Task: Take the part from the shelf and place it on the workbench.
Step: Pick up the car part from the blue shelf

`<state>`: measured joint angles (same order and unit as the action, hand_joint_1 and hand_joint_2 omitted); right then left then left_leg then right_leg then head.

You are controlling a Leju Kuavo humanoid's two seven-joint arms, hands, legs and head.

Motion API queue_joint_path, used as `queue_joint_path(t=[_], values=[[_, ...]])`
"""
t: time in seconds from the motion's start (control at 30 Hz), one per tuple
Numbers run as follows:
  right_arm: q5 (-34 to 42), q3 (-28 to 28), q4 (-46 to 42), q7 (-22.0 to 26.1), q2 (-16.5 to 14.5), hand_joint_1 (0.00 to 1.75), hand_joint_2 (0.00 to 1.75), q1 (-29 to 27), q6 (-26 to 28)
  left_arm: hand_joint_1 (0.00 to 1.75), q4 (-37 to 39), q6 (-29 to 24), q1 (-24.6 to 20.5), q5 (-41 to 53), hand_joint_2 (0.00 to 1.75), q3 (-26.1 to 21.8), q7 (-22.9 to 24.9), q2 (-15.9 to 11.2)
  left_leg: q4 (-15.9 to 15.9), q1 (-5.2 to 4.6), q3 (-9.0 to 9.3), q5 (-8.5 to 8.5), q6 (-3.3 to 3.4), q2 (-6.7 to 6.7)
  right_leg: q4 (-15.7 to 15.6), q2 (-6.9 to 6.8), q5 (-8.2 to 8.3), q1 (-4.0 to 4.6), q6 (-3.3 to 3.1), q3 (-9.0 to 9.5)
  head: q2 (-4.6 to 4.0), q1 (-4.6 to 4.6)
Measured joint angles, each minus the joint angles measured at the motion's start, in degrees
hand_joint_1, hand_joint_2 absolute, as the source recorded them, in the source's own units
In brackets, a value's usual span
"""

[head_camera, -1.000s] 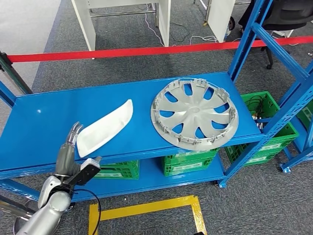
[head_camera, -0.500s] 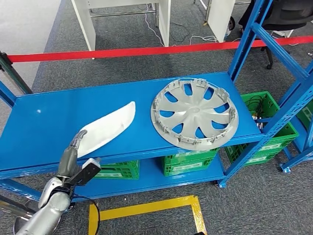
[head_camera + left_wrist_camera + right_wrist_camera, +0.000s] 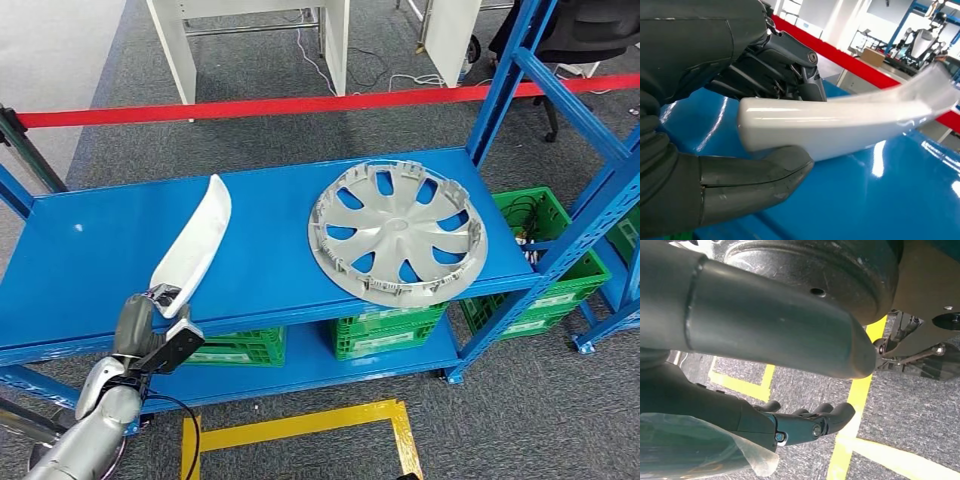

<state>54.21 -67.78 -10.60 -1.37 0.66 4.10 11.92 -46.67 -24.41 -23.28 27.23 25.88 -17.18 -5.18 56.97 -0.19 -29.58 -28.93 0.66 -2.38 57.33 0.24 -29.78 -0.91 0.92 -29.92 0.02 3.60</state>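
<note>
Gripping the white part (image 3: 193, 244) by its near end, my left hand (image 3: 140, 325) tilts it above the shelf (image 3: 90, 250); right hand (image 3: 806, 425) hangs with fingers apart, holding nothing.

A silver hubcap (image 3: 397, 231) lies flat in the centre-right of the head view, its edge reaching the front lip of the blue surface beneath it. Below, green crates (image 3: 386, 329) sit along the lower centre, another green crate (image 3: 545, 262) off at the right with dark cables inside. A red barrier tape (image 3: 302, 103) stretches across the upper part of the frame. White table legs (image 3: 174, 48) stand at the top. Yellow floor tape (image 3: 302, 425) marks the grey carpet at the bottom centre.
</note>
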Motion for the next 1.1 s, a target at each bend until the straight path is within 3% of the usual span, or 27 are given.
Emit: queue_joint_path(t=[0.47, 0.63, 0.73, 0.87, 0.97, 1.1], values=[[0.20, 0.00, 0.00, 0.24, 0.02, 0.00, 0.00, 0.02, 0.01, 1.75, 1.20, -0.89, -0.64, 0.99, 1.75, -0.12, 0.09, 0.06, 0.00, 0.00, 0.03, 0.00, 0.00, 0.00, 0.00, 0.01, 0.00, 0.00, 0.00, 0.02, 0.00, -0.01], [0.25, 0.00, 0.00, 0.43, 0.02, 0.00, 0.00, -0.01, 0.13, 1.75, 0.19, -7.23, -0.22, 2.84, 1.75, -1.11, -2.61, 0.08, 0.00, 0.00, 0.03, 0.02, -0.01, 0.01, 0.01, 0.05, 0.03, 0.00, 0.01, 0.00, 0.00, -0.01], [0.22, 0.00, 0.00, 0.63, 0.02, 0.00, 0.00, -0.11, 0.32, 1.75, -5.80, -13.33, 2.64, 9.96, 1.75, -3.82, -7.19, 0.53, 0.01, 0.00, 0.01, 0.02, -0.01, 0.09, 0.01, 0.13, 0.04, 0.00, 0.01, -0.06, 0.00, -0.02], [0.20, 0.02, 0.01, 0.85, 0.02, 0.00, 0.00, -0.15, 0.60, 1.75, -17.62, -15.65, 7.62, 20.68, 1.75, -9.40, -13.28, 2.82, 0.02, 0.00, -0.05, -0.01, 0.01, 0.15, 0.00, 0.19, 0.02, 0.00, 0.03, -0.10, 0.00, 0.01], [0.23, 0.04, 0.02, 0.90, 0.02, 0.00, 0.00, -0.20, 0.71, 1.75, -24.29, -15.73, 9.98, 21.92, 1.75, -12.79, -16.68, 4.81, 0.02, -0.04, -0.06, -0.07, 0.07, 0.25, -0.02, 0.29, 0.02, -0.03, 0.03, -0.12, 0.00, 0.00], [0.36, 0.15, 0.02, 1.06, 0.02, 0.00, 0.00, -0.24, 1.04, 1.75, -29.86, -15.74, 11.71, 20.25, 1.75, -15.91, -17.67, 6.92, 0.02, -0.05, -0.05, -0.09, 0.12, 0.27, -0.03, 0.28, 0.02, -0.04, 0.04, -0.12, 0.00, -0.01]])
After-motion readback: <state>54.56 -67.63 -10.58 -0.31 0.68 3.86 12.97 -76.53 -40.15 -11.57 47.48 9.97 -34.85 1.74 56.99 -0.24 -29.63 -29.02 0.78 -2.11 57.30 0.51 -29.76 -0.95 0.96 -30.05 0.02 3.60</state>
